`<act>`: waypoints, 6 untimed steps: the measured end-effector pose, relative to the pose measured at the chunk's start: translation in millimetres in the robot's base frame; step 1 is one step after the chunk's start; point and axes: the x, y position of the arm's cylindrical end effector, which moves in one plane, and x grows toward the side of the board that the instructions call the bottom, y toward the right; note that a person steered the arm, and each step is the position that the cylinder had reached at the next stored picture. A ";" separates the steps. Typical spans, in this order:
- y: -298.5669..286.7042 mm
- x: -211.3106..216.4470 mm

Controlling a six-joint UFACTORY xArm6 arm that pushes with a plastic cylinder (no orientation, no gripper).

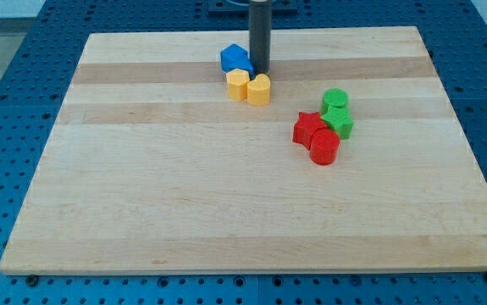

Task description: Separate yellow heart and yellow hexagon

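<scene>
Wooden board (pixel 226 186): yellow heart (pixel 259 89) touches yellow hexagon (pixel 238 85) along a left-right line; my tip (pixel 260 72) above them; no jaws visible.

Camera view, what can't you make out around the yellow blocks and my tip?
- My tip: its very end sits behind the yellow heart, so contact is unclear.
- Blue block: partly hidden by the rod and the yellow hexagon; shape uncertain.
- Rod's upper part: cut off at the view's top.
</scene>
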 end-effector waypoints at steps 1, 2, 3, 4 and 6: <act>-20.2 0.0; -25.6 0.0; -11.4 0.0; 1.3 11.2; 1.3 51.2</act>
